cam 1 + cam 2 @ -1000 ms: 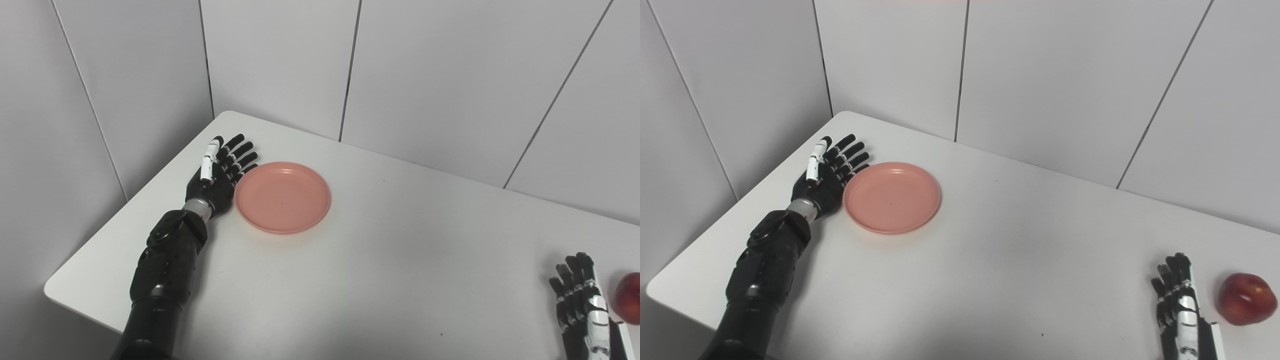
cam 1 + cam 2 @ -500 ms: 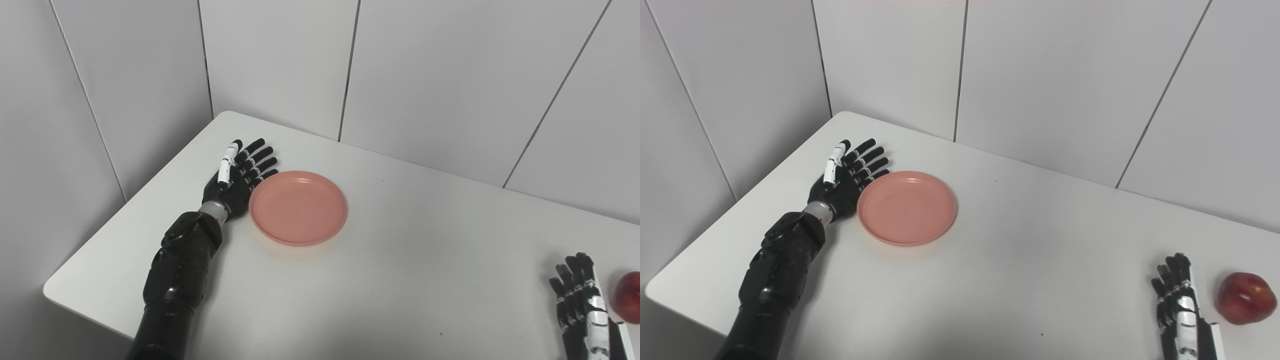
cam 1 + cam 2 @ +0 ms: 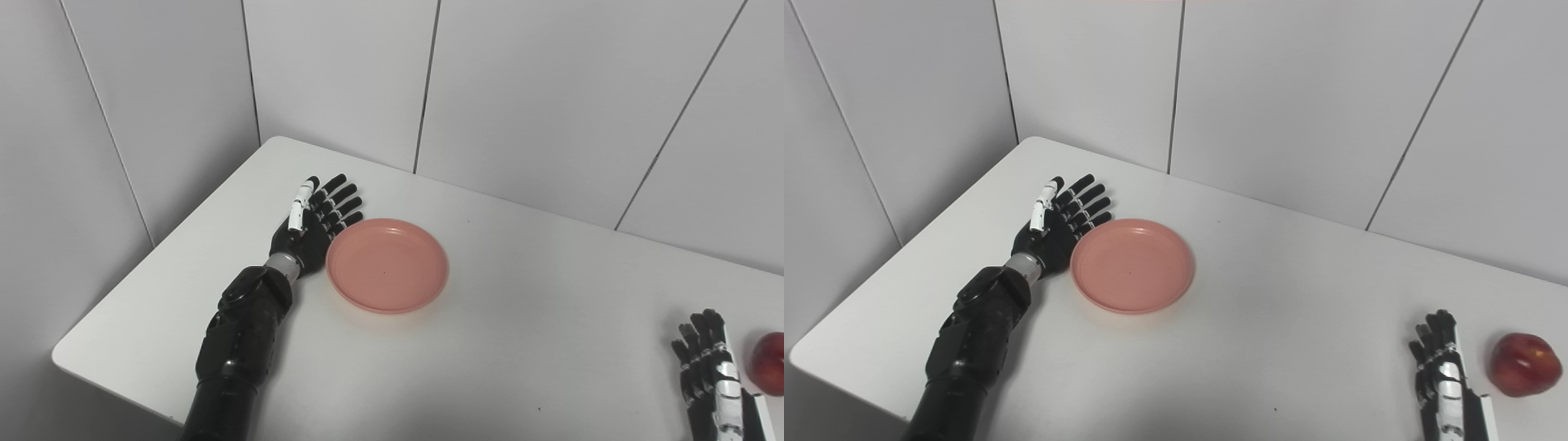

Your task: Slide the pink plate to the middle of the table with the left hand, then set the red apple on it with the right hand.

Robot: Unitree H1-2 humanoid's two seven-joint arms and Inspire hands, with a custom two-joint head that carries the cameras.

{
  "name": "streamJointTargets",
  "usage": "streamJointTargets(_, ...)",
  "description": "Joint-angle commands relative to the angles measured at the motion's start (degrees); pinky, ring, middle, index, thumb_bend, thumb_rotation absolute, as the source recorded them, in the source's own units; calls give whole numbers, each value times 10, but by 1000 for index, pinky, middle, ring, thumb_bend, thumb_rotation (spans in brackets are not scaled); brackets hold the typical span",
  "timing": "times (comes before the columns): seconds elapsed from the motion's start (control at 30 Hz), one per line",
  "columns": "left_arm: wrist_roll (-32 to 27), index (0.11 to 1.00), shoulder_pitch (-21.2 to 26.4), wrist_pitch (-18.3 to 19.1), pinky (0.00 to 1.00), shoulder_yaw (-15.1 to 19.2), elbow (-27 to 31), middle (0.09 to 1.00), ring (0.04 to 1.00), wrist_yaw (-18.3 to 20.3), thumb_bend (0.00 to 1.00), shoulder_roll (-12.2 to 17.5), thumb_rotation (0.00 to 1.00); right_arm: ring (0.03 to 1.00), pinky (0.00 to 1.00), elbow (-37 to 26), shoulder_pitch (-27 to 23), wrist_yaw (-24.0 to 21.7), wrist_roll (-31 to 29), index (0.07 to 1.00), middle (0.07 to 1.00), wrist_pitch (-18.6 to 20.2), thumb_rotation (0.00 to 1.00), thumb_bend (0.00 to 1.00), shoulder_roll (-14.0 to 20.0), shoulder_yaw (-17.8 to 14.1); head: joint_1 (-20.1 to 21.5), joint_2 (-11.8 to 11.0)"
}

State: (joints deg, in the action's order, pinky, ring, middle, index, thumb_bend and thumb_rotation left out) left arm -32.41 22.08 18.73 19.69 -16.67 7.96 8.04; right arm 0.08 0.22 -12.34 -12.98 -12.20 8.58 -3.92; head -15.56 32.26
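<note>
You see the left robot hand (image 3: 313, 229) lying flat and edge-on upon the white surface (image 3: 490, 343), its fingers (image 3: 339, 202) stretched out and slightly apart, holding nothing. Its inner side presses against the left rim of the pink plate (image 3: 387, 265). The plate sits empty on the left half of the surface, short of the middle, with the corner of the surface behind it and the grey wall panels (image 3: 520, 92) beyond.

Your right robot hand (image 3: 1442, 373) rests at the near right edge of the view, fingers extended and pointing away from you, close to one another, gripping nothing. Part of it is cut off by the bottom edge. The red apple (image 3: 1522, 364) stands on the surface just to the right of that hand, with a narrow gap between them and no contact. The apple and the plate are well apart, with bare surface between them.
</note>
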Motion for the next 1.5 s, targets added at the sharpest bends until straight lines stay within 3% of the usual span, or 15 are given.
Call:
streamJointTargets(0.0, 2, 845, 15, -20, 865, -4, 8, 866, 867, 3, 293, -7, 1000, 994, 1000, 27, 36, 3, 2, 1000, 1000, -5, 1000, 310, -13, 6, 3, 2)
streamJointTargets(0.23, 10, 836, 9, -29, 851, -12, 13, 855, 854, -4, 308, -30, 1000, 990, 1000, 17, 39, 6, 1, 1000, 1000, 7, 1000, 320, -18, 7, 11, 7)
streamJointTargets(0.4, 9, 864, -7, -44, 906, -17, 17, 884, 888, -1, 312, -55, 1000, 989, 1000, 17, 39, 5, 2, 1000, 1000, -2, 1000, 334, -20, 10, 21, 13)
streamJointTargets(0.73, 19, 856, -30, -71, 857, -38, 14, 870, 864, 4, 304, -77, 1000, 977, 997, 7, 43, 15, 13, 1000, 996, 0, 1000, 351, -28, 13, 39, 24)
streamJointTargets(1.03, 20, 854, -40, -72, 859, -48, 34, 873, 864, 0, 309, -89, 1000, 980, 1000, -8, 45, 21, 19, 1000, 996, 16, 1000, 366, -33, 16, 46, 35)
streamJointTargets(1.47, 26, 870, -54, -43, 874, -78, 108, 887, 877, -28, 323, -106, 1000, 980, 997, -37, 46, 37, 28, 1000, 996, 43, 1000, 373, -45, 26, 86, 63)
